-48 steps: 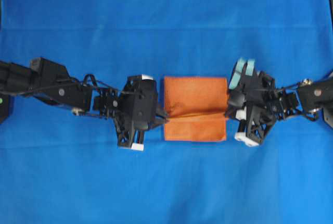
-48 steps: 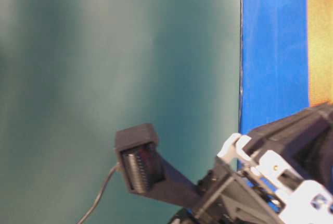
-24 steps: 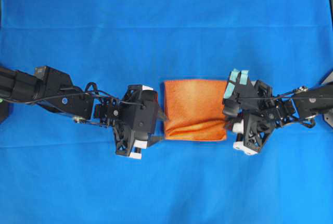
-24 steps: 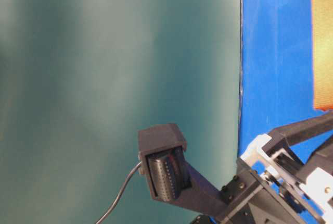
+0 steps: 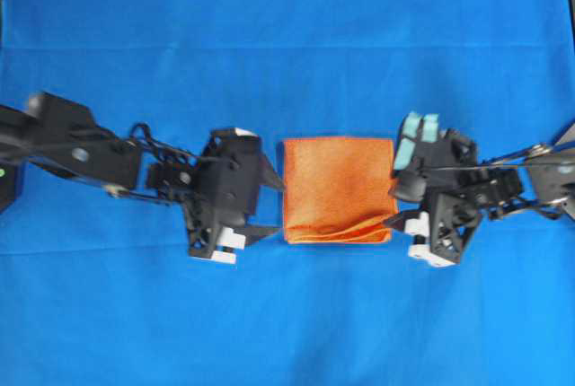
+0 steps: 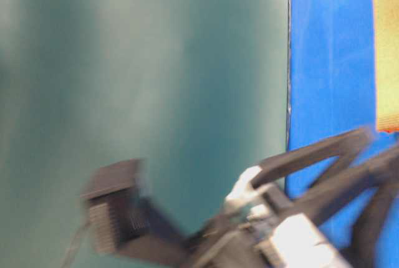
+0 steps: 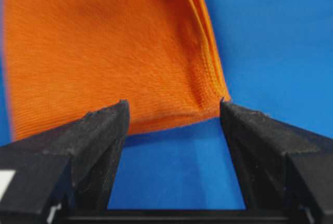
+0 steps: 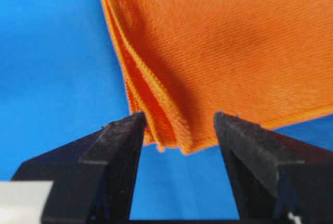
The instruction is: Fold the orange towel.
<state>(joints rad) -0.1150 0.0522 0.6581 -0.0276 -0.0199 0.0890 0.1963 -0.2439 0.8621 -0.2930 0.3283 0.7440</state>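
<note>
**Both grippers let go, towel sitting folded in the middle**

Going left to right in the overhead shot. The left gripper (image 5: pixel 269 206) sits just off the left edge of the orange towel (image 5: pixel 337 190), fingers spread apart with nothing between them. Its wrist view backs that up: the two black fingers (image 7: pixel 99 130) frame the near corner of the cloth, with bare blue table cover (image 7: pixel 171 172) showing between them, and they're not pinching anything. My read is it's parked there because that's the corner it had to handle for the fold.

The towel lies flat in the centre of the blue table cover, a neat rectangle with stacked layers showing along its lower edge, so it looks folded over at least once.

On the right, the right gripper (image 5: pixel 395 211) mirrors the left one, close against the towel's right edge near the lower corner. From its wrist cam the jaws are wide apart, and the layered corner (image 8: pixel 166 130) sits in front of the gap, not clamped. One arm per side makes sense for keeping the edges lined up.

The table-level view is too blurry to add much.
</note>
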